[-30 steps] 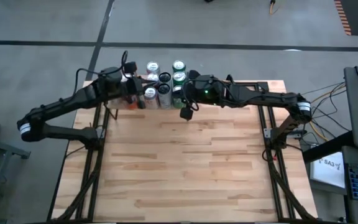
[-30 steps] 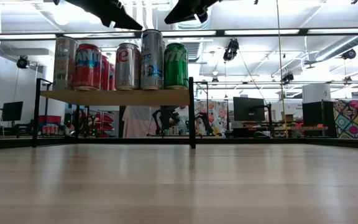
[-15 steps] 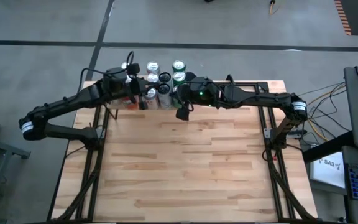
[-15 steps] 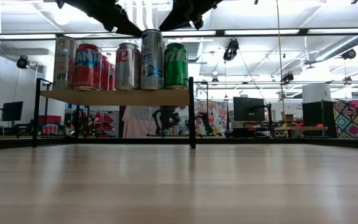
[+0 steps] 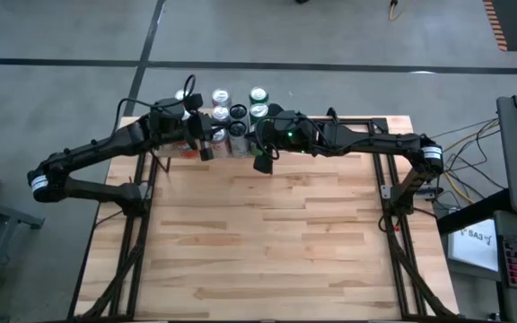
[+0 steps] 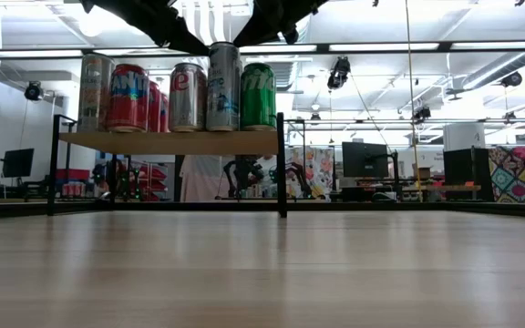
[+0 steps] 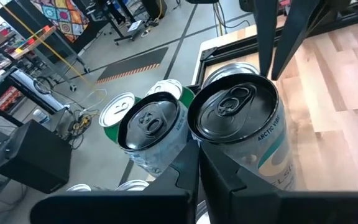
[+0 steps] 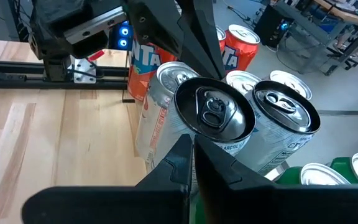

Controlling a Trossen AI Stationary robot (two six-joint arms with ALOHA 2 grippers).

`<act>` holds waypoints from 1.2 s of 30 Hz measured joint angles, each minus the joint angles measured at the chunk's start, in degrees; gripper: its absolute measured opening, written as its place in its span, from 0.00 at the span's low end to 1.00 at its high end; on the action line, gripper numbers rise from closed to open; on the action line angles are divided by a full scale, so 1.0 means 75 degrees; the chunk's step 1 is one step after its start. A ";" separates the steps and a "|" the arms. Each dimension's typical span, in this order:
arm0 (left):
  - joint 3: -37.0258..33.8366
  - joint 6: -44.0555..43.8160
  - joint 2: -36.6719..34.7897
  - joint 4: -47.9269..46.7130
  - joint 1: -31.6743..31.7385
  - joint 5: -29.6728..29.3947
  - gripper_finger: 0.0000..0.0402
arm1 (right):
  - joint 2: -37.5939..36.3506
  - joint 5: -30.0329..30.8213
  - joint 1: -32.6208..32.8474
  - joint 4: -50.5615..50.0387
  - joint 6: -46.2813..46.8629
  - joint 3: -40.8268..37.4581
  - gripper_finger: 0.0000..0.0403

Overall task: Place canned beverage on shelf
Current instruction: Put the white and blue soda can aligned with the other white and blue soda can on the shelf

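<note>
The shelf [image 6: 171, 141] stands at the table's far edge and carries several upright cans. The tall silver can with a black top [image 6: 223, 87] [image 7: 241, 124] [image 8: 211, 115] stands on its base near the shelf's front, next to a green can [image 6: 257, 96]. My left gripper [image 7: 197, 163] [image 6: 199, 44] is shut at the silver can's upper left side. My right gripper [image 8: 191, 152] [image 6: 249, 36] is shut at its upper right side. The two grippers face each other across the can's top. My left gripper lays its shut fingertips [image 7: 211, 160] against the silver can's wall just under the rim [image 7: 225, 152]. It comes from the table's left, slanting down. The can stands upright on the shelf. My right gripper sets its shut fingertips [image 8: 182, 149] against the same can's wall just below the rim [image 8: 199, 142], on the opposite side. It comes from the table's right, slanting down.
A second black-topped silver can [image 7: 151, 127] [image 8: 284, 115], orange cans [image 6: 128, 96] [image 8: 145, 59] and green cans crowd the shelf around the silver one. The shelf's black posts [image 6: 282, 164] stand at its corners. The wooden tabletop [image 5: 267, 233] spreads toward the near edge.
Both shut grippers have come down a little and closed in on the tall silver can's top, the left one from the left and the right one from the right. The can has kept its place, upright on the shelf.
</note>
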 joint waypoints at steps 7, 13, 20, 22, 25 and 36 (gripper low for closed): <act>0.0000 -0.0151 0.0000 -0.0019 -0.0001 0.0060 0.00 | 0.0000 0.0003 -0.0001 0.0061 -0.0006 0.0000 0.02; 0.0000 -0.0237 -0.0003 -0.0082 -0.0031 0.0079 0.00 | 0.0003 0.0003 -0.0048 0.0061 0.0000 0.0001 0.02; 0.0000 -0.0342 -0.0015 -0.0146 -0.0036 0.0081 0.00 | 0.0003 0.0003 -0.0121 0.0085 0.0001 0.0003 0.02; 0.0000 -0.0352 -0.0015 -0.0149 -0.0036 0.0081 0.00 | 0.0003 0.0009 -0.0137 0.0089 0.0003 0.0003 0.02; 0.0000 -0.0368 -0.0019 -0.0171 -0.0036 0.0081 0.00 | 0.0003 0.0012 -0.0168 0.0111 0.0003 0.0003 0.02; 0.0000 -0.0603 -0.0102 -0.0265 -0.0039 0.0201 0.00 | 0.0003 0.0012 -0.0216 0.0185 -0.0003 0.0006 0.02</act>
